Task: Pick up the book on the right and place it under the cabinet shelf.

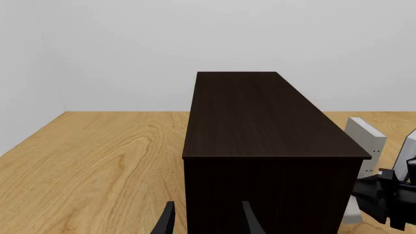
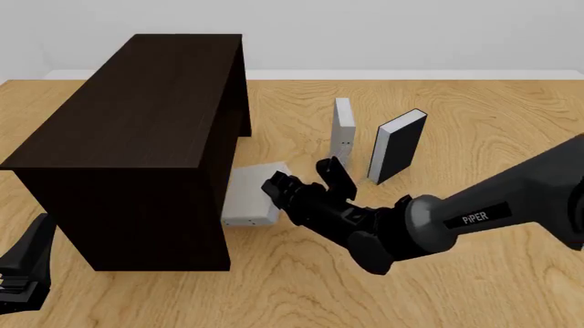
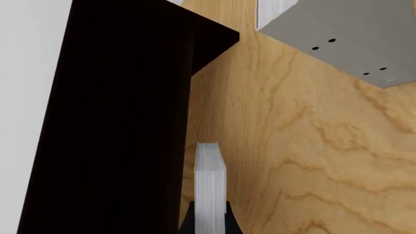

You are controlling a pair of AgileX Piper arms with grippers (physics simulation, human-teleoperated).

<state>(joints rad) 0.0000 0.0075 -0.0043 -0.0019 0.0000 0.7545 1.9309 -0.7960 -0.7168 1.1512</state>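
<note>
one tool (image 2: 273, 186), right arm stretched low, pinches the book (image 2: 251, 198) beside the cabinet shelf (image 2: 137, 116)

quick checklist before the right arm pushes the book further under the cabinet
1. Grip: right gripper closed on the book, fingers either side of it in the right wrist view. Ok.
2. Book position: flat and low, its inner end already under the cabinet shelf. Ok.
3. Clearance under the shelf top for book and fingers: cannot tell, the underside is in shadow.
4. Other grey book and black book: both upright, behind the right arm, apart from it. Ok.
5. Left gripper: at the near left corner of the cabinet, away from the book's path. Ok.
</note>
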